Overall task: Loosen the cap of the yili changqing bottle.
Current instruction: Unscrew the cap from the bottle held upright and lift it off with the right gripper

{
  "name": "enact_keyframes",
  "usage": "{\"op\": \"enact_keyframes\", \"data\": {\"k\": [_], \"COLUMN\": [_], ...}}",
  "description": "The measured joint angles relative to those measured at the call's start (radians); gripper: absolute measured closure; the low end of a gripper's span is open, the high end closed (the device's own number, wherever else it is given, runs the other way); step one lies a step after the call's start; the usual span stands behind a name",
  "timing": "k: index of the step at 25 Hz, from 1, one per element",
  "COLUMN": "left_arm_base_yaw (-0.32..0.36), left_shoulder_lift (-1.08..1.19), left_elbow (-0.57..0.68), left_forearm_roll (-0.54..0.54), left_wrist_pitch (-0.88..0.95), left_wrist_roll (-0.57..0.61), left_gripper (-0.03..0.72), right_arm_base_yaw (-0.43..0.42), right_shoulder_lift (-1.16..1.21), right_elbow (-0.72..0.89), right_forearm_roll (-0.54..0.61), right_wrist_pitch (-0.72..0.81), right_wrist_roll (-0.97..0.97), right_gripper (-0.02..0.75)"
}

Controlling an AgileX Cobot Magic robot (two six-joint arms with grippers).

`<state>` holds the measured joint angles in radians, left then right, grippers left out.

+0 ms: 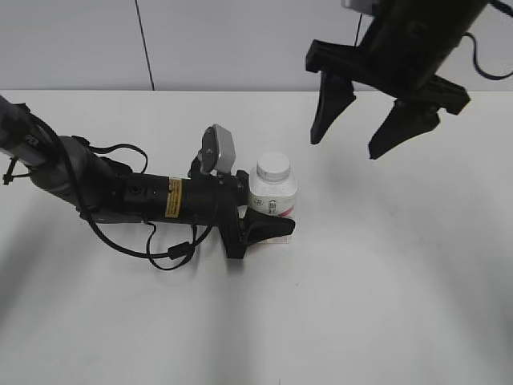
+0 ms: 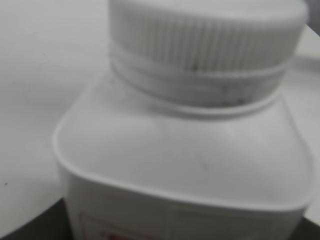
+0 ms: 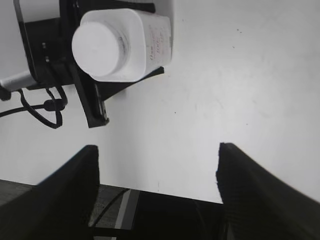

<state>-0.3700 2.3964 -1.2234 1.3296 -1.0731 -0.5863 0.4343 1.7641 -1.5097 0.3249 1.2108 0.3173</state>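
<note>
The yili changqing bottle point(image 1: 272, 199) stands upright on the white table, a small white squarish bottle with a pink label. Its white ribbed cap point(image 1: 273, 166) is on the neck. My left gripper point(image 1: 270, 215) lies low on the table and is shut on the bottle's body from the left. In the left wrist view the bottle point(image 2: 185, 165) and cap point(image 2: 205, 45) fill the frame, blurred. My right gripper point(image 1: 346, 146) is open and empty, raised above and to the right of the bottle. The right wrist view shows its jaws point(image 3: 157, 165) apart, with the cap point(image 3: 100, 42) and bottle point(image 3: 145, 40) at the upper left.
The left arm's black body and looping cable point(image 1: 152, 241) lie on the table left of the bottle. A grey camera block point(image 1: 218, 149) sits on the left wrist. A wall point(image 1: 240, 40) stands behind the table.
</note>
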Motion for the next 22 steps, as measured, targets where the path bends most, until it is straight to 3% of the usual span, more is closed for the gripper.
{"op": "enact_keyframes", "data": {"k": [11, 22], "left_arm_base_yaw": [0.000, 0.000], "left_shoulder_lift": [0.000, 0.000], "left_elbow": [0.000, 0.000], "left_forearm_roll": [0.000, 0.000], "left_wrist_pitch": [0.001, 0.001], "left_wrist_roll": [0.000, 0.000], "left_gripper": [0.259, 0.259], "right_arm_base_yaw": [0.053, 0.086], "right_shoulder_lift": [0.223, 0.302], "right_elbow": [-0.219, -0.250], "right_forearm_roll": [-0.007, -0.013], "right_wrist_pitch": [-0.003, -0.019], "right_wrist_roll": [0.008, 0.008], "right_gripper": [0.164, 0.164]}}
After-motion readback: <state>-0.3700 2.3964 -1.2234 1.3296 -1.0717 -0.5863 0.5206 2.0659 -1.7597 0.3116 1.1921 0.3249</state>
